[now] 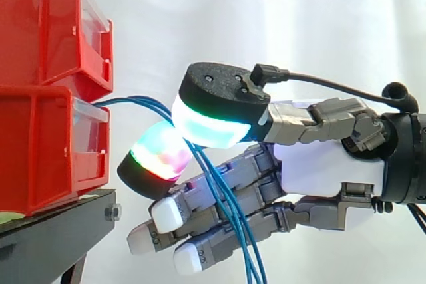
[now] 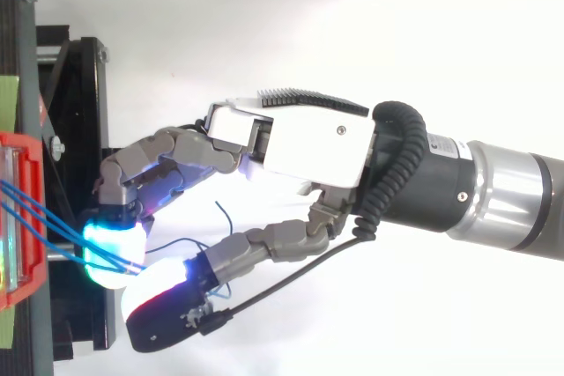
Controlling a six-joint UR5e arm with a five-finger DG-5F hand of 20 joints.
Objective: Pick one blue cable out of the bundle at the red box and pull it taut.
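Blue cables leave the front of the lower red box and run right, passing between two glowing pads of the hand. The pads pinch them just beside the box. Below the pinch the strands hang down across the other fingers, which lie nearly straight. The box rests on a black stand, and a white curtain hangs behind everything.

The red bins are glossy moulded plastic (clear plastic fronts), the stand matt black metal. The blue cables look smooth-sheathed, the hand grey and white plastic, the curtain soft cloth.
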